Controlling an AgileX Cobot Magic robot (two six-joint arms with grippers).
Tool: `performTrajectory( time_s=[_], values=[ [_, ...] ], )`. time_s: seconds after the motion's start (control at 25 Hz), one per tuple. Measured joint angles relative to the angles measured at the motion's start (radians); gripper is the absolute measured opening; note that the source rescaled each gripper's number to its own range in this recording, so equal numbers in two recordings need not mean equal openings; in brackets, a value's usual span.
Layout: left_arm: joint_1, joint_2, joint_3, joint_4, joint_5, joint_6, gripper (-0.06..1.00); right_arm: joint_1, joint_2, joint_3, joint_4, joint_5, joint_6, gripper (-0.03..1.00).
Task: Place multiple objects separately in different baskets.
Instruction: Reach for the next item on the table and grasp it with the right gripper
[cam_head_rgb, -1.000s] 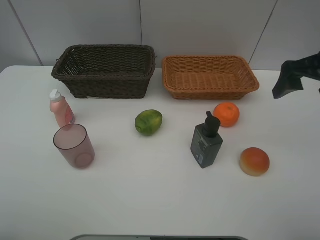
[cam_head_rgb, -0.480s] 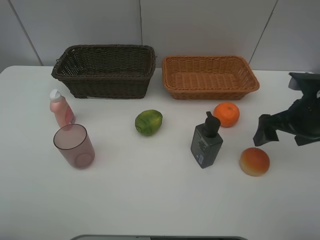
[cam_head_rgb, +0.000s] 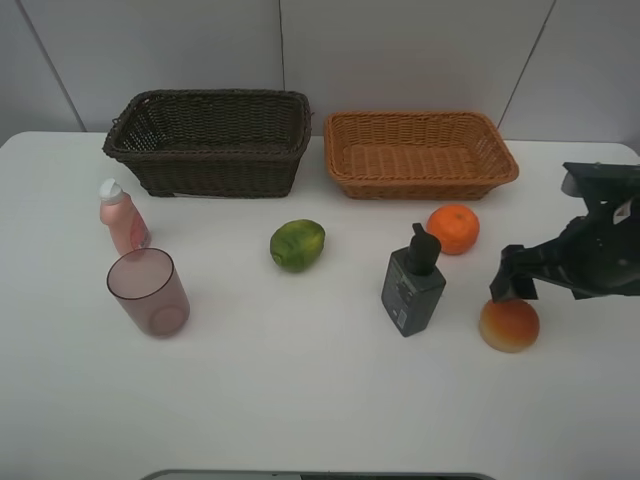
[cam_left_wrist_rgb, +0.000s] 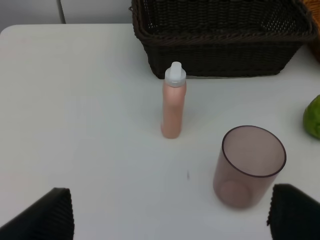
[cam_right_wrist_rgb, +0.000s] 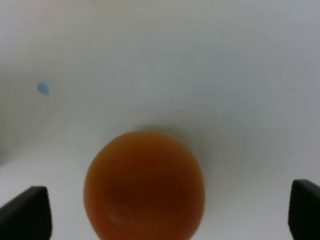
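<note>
Right arm low over the peach, jaws spread

Open white tabletop (cam_head_rgb: 300, 390) lies along the near edge. The deep dark-brown wicker basket (cam_head_rgb: 215, 172) and the shallow orange-tan wicker basket (cam_head_rgb: 420, 186) stand side by side at the far edge. The right arm (cam_head_rgb: 600, 255) reaches in from the right edge. The right jaws are spread wide either side of the red-yellow peach-like fruit (cam_head_rgb: 509, 324), clear of it. The left jaws are spread above the tabletop near the translucent mauve cup (cam_left_wrist_rgb: 248, 166).

Count:
- Three fruits: peach, orange (cam_head_rgb: 453, 228), green round fruit (cam_head_rgb: 297, 244).
- Two bottles: dark grey pump bottle (cam_head_rgb: 412, 285), small pink white-capped bottle (cam_head_rgb: 122, 218).
- One cup.
- Two baskets.

All six items stand on the tabletop, outside the baskets.
</note>
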Motion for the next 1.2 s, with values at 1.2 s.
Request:
performTrajectory(
  time_s=[1.2],
  values=[
    [0.000, 0.000, 0.000, 0.000, 0.000, 0.000, 1.00, 0.058, 0.282, -0.001, 0.000, -0.162, 0.055, 0.67]
  ],
)
